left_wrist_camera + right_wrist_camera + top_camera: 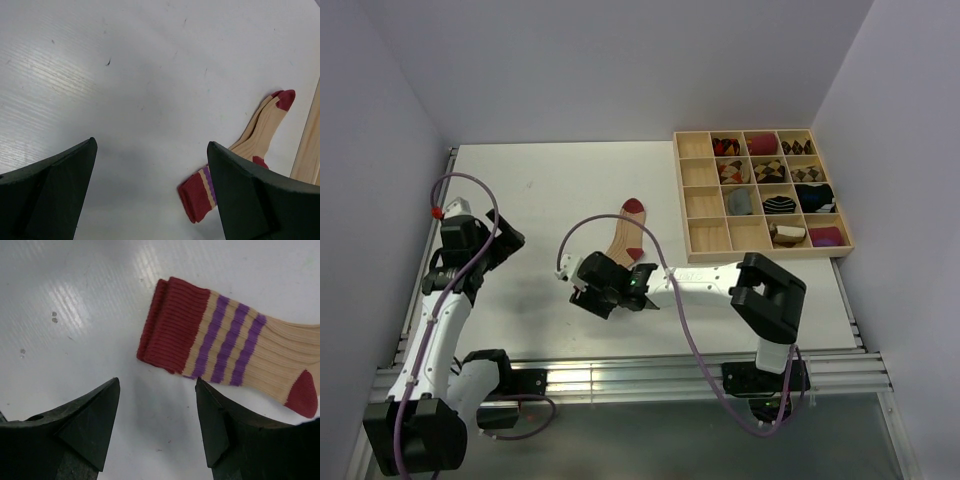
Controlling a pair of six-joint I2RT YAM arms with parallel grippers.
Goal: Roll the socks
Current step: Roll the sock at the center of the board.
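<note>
One of the socks (623,238), beige with a dark-red toe, heel and cuff and purple stripes, lies flat and unrolled mid-table. It also shows in the left wrist view as the sock (264,125) and in the right wrist view as the sock (235,342). My right gripper (590,292) hovers at its cuff end. In its own view the right gripper (157,381) is open, the cuff lies just beyond the fingertips, and only bare table is between them. My left gripper (508,240) is apart at the left. The left gripper (151,143) is open over bare table.
A wooden compartment tray (706,238) stands at the right rear, with several rolled sock bundles in its right-hand cells. Its edge (307,150) shows beside the sock's toe. White walls close in the table at the back and sides.
</note>
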